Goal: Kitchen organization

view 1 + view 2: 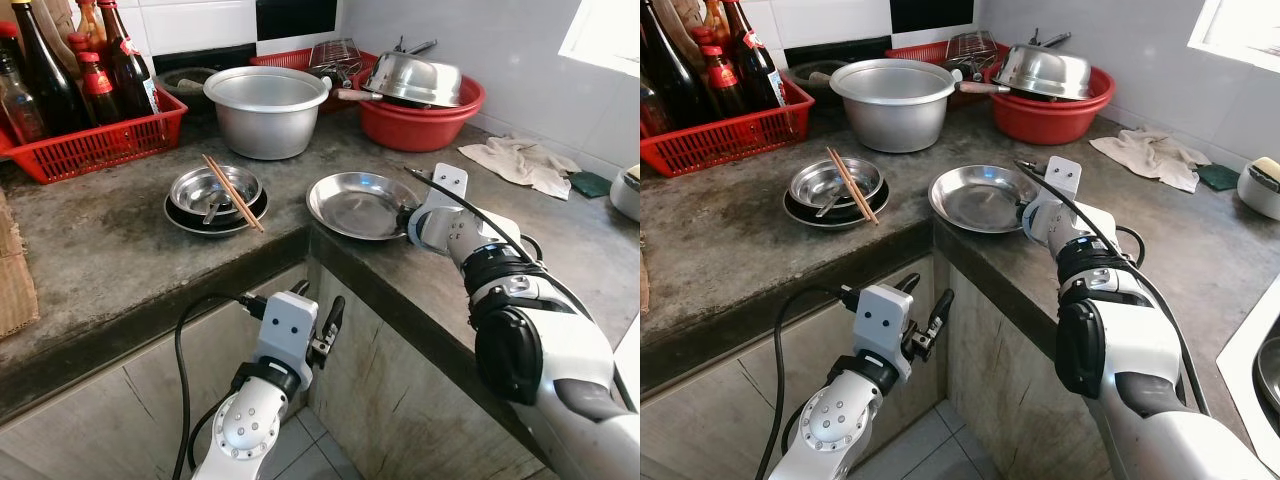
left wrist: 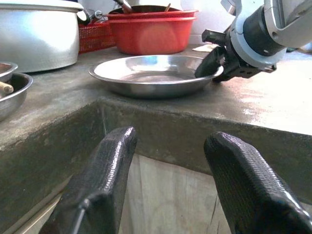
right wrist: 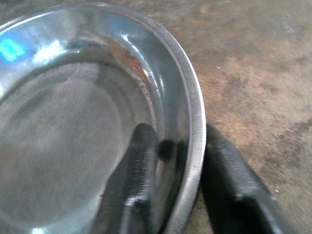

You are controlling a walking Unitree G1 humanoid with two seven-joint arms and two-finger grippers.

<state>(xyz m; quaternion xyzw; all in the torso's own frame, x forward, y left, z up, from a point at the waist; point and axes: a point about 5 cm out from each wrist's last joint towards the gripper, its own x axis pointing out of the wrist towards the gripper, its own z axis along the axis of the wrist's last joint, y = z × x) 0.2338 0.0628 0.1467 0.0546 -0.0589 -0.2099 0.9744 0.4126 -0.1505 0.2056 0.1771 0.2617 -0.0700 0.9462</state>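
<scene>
**Right tool pinches the rim of the steel plate at the tabletop corner**

The right tool (image 3: 170, 170) is clamped over the near-right rim of a shallow stainless steel plate (image 1: 357, 203), one black finger (image 3: 134, 170) lying inside the dish and the other outside against the concrete, so the rim sits between them. The plate rests flat on the grey concrete tabletop (image 1: 120, 250), close to the inner corner where the edge steps back, and the right arm reaches in from the right side across the tabletop.

The left tool (image 1: 322, 325) is held just off the tabletop edge at about tabletop height, its two black fingers (image 2: 97, 190) spread apart with nothing between them, pointing toward the plate.

Just left of the plate sit two nested steel bowls (image 1: 215, 198) with a pair of wooden chopsticks (image 1: 232, 192) laid across their rims and a spoon inside. Behind them stands a large aluminium pot (image 1: 266, 110). To its right, a red plastic basin (image 1: 425, 118) holds an upturned steel bowl (image 1: 415, 78) and other utensils, with a red basket behind it carrying a wire grill. At the far left a red crate (image 1: 95, 140) holds dark glass bottles (image 1: 45, 70) with red caps. A crumpled beige cloth (image 1: 520, 160) lies on the tabletop to the right, well apart from the plate, with a green scouring pad (image 1: 592, 184) just beyond it.
</scene>
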